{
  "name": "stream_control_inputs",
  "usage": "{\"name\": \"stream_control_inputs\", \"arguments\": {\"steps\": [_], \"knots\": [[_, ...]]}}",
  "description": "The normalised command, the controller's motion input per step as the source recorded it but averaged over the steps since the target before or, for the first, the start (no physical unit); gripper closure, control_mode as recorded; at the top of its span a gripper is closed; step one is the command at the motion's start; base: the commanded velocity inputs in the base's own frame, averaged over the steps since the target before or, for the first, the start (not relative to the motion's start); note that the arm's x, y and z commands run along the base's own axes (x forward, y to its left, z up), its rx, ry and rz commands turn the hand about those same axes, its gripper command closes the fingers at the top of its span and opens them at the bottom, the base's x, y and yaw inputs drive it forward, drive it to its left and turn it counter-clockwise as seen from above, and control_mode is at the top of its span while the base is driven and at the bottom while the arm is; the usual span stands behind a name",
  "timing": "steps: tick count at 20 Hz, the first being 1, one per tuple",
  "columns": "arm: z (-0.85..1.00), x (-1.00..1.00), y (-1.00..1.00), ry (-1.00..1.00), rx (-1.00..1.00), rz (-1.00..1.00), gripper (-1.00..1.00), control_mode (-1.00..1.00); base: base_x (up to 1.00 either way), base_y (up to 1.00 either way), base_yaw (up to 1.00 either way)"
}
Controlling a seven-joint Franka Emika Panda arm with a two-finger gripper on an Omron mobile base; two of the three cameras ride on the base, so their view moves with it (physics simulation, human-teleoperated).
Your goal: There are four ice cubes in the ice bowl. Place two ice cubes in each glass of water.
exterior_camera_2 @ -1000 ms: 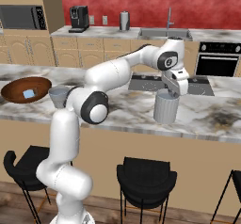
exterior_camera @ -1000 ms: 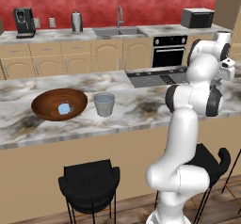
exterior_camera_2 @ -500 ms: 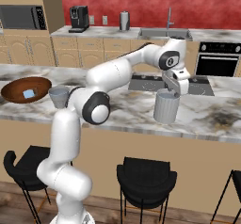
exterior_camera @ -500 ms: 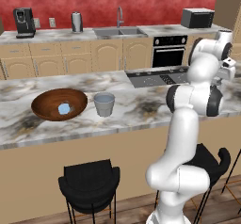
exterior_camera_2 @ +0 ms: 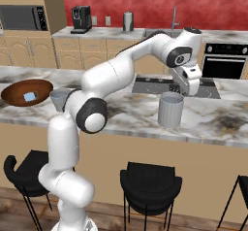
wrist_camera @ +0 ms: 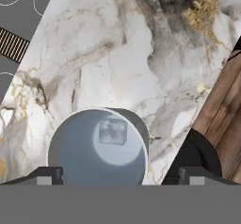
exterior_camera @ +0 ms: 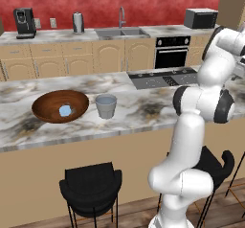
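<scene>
We see open marble counter (exterior_camera_2: 213, 116) around the taller glass (exterior_camera_2: 170, 109), so a claw could pass on either side of it. The cooktop (exterior_camera_2: 160, 85) lies flat just behind. Farther left, the shorter glass (exterior_camera: 106, 106) stands just beside the ice bowl (exterior_camera: 48, 108), leaving little room between them.

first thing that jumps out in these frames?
The white arm arched across the marble island, its gripper poised with fingers apart just above the taller tumbler. The hand view looks straight down into that tumbler, where one ice cube sits. Far along the counter, the dark wooden bowl holds another ice cube beside the shorter tumbler.
</scene>
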Motion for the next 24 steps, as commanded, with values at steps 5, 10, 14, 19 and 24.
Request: {"name": "stream_control_inputs", "arguments": {"steps": [5,10,14,19,24], "knots": [[0.62,-0.89,0.13,-0.3,0.01,0.04,-1.0,-1.0,0.0,0.0,0.0],[0.49,-1.0,0.73,-0.39,-0.06,0.16,-1.0,-1.0,0.0,0.0,0.0],[0.21,-1.0,1.0,-0.32,-0.21,0.25,-1.0,-1.0,0.0,0.0,0.0],[0.05,-1.0,1.0,-0.18,-0.33,0.29,-1.0,-1.0,0.0,0.0,0.0],[0.0,-0.9,1.0,-0.06,-0.36,0.34,-1.0,-1.0,0.0,0.0,0.0]]}}
